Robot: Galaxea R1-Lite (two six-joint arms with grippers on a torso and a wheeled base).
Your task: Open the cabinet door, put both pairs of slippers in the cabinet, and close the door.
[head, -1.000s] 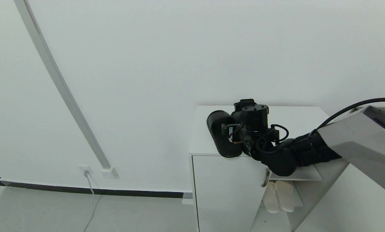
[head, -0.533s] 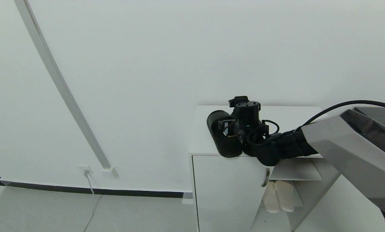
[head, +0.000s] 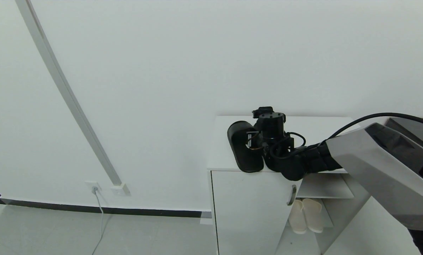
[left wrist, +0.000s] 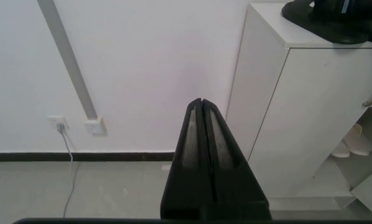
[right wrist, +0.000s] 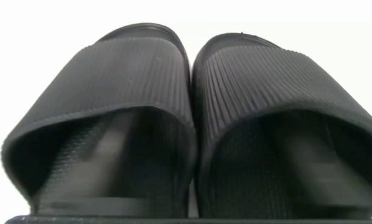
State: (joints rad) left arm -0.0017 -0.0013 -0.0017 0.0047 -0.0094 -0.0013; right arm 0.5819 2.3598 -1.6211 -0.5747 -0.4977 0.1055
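A pair of black slippers [head: 241,150] [right wrist: 192,93] [left wrist: 332,15] lies on top of the white cabinet [head: 222,141], at its front left corner. My right gripper [head: 252,145] [right wrist: 211,149] is at their openings, open, with one of its fingers [right wrist: 120,140] inside each slipper and their inner walls between them. The cabinet's left door [head: 250,212] is closed; the right side stands open. A pair of white slippers [head: 305,214] [left wrist: 354,140] rests on the low shelf inside. My left gripper [left wrist: 201,106] is shut and empty, left of the cabinet.
An inner shelf [head: 324,187] sits above the white slippers. The left door's handle [head: 292,195] is by the opening. A slanted wall strip [head: 66,92] ends at a wall box beside a socket with a cable [head: 92,186]. Bare floor lies left of the cabinet.
My right arm has pushed its wrist farther back and left over the cabinet top, closer into the black slippers. The slippers have stayed in place.
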